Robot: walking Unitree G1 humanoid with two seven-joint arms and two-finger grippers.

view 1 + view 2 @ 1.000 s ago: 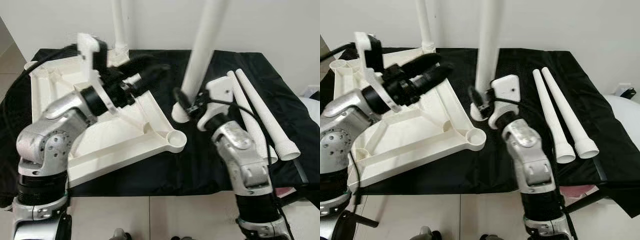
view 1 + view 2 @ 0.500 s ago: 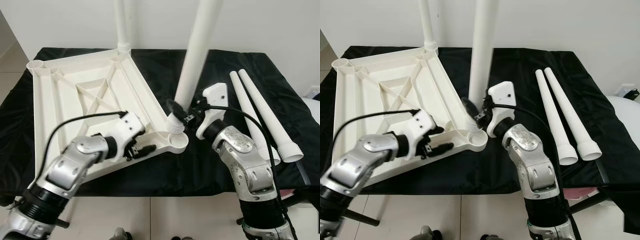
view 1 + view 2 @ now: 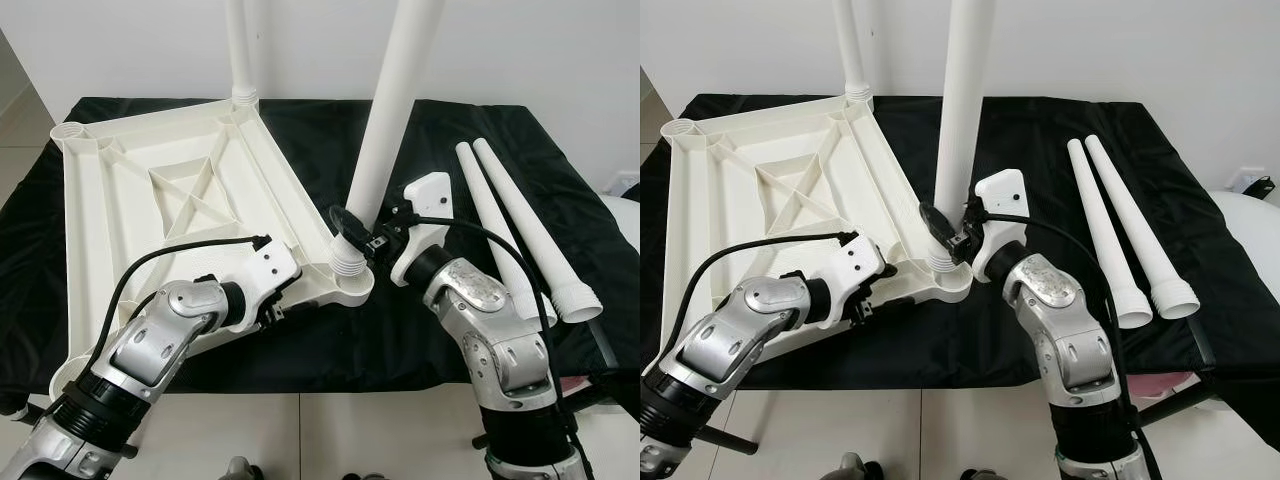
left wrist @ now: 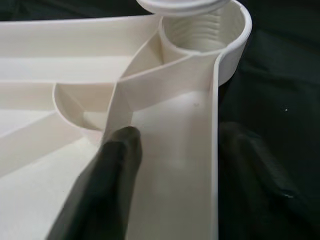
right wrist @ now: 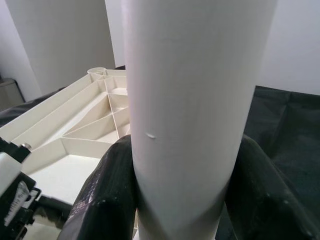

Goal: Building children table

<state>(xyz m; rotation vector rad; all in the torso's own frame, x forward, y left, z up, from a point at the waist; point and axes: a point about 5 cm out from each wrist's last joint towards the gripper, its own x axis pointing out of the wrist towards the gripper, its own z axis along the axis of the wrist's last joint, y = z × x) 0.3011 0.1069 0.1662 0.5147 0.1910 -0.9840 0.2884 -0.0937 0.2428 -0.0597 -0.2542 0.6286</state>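
The right gripper point(image 3: 352, 232), clamped on the upright table leg point(image 3: 385, 125), holds its threaded foot directly over the tabletop's corner socket point(image 3: 352, 283), while the left gripper point(image 4: 170, 150) straddles the rim, fingers apart.

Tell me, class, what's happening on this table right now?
The robot is assembling an upside-down white tabletop. Its right gripper holds a white leg upright over the near corner socket, while the left gripper straddles the tabletop's edge beside it. One leg already stands at the far corner; two spare legs lie on the black cloth.
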